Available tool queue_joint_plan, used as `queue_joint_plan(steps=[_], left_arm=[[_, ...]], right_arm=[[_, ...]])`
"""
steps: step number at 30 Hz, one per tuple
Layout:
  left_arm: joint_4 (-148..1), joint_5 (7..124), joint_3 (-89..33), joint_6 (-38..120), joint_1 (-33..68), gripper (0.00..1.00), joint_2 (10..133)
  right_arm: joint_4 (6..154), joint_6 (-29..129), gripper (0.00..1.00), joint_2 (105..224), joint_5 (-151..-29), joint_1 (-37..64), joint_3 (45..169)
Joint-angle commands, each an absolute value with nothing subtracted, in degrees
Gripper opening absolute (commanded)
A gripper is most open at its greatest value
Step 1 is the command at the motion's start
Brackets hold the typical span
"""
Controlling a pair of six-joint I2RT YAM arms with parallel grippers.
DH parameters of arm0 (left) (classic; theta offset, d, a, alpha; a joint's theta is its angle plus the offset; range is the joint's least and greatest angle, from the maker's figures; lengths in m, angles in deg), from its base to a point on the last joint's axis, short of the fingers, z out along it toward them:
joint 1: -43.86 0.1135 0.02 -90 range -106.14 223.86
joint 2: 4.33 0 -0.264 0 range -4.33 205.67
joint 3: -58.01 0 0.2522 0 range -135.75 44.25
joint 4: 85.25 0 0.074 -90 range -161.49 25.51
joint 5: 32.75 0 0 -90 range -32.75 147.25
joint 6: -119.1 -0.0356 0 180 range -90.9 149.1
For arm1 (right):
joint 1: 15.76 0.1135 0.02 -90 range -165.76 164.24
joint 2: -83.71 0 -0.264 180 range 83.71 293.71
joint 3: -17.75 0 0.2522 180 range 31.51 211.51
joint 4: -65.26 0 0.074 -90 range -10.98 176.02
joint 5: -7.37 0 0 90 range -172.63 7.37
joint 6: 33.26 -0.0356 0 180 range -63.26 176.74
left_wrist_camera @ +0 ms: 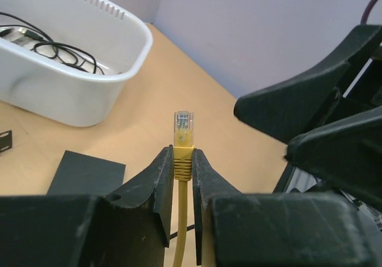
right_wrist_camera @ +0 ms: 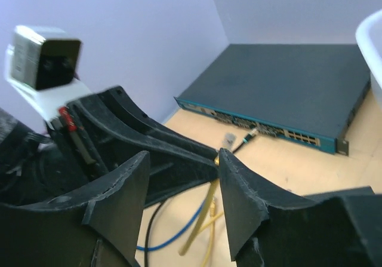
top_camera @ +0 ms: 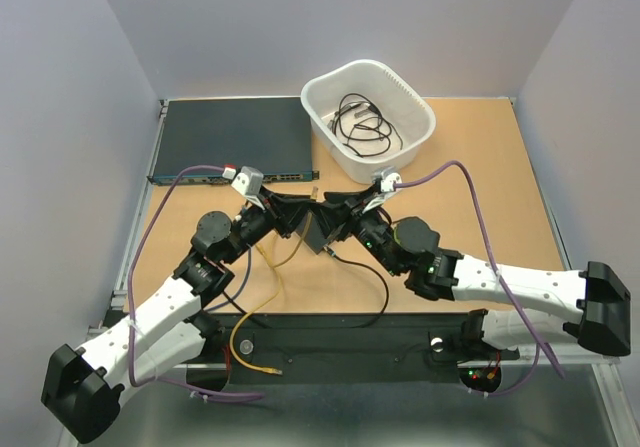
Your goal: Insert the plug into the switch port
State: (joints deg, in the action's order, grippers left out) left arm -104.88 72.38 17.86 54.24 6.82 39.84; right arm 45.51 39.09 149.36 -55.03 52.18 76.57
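My left gripper (left_wrist_camera: 182,156) is shut on the yellow boot of a yellow cable. Its clear plug (left_wrist_camera: 183,125) sticks up past the fingertips. In the top view the left gripper (top_camera: 291,213) and the right gripper (top_camera: 338,210) face each other at mid-table. The small flat black box (top_camera: 318,233) lies between and just below them, and it also shows in the left wrist view (left_wrist_camera: 86,172). Its ports are hidden. My right gripper (right_wrist_camera: 182,159) is open and empty, with the plug (right_wrist_camera: 229,140) just beyond its right finger.
A wide dark rack unit (top_camera: 235,139) sits at the back left, and a black cable end (right_wrist_camera: 248,137) lies in front of its sockets. A white basin (top_camera: 368,117) holding black cables stands at the back. Yellow (top_camera: 262,267), blue and black (top_camera: 375,292) cables trail toward the near edge.
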Motion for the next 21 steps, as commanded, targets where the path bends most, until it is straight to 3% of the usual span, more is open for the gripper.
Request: queue_joint_plan(steps=[1, 21], left_arm=[[-106.21, 69.29, 14.98, 52.56, 6.59, 0.00, 38.21], [-106.29, 69.29, 16.30, 52.48, 6.15, 0.00, 36.11]], right_arm=[[46.42, 38.11, 0.54, 150.94, -51.16, 52.53, 78.88], [45.19, 36.08, 0.48, 154.47, -46.86, 52.44, 81.70]])
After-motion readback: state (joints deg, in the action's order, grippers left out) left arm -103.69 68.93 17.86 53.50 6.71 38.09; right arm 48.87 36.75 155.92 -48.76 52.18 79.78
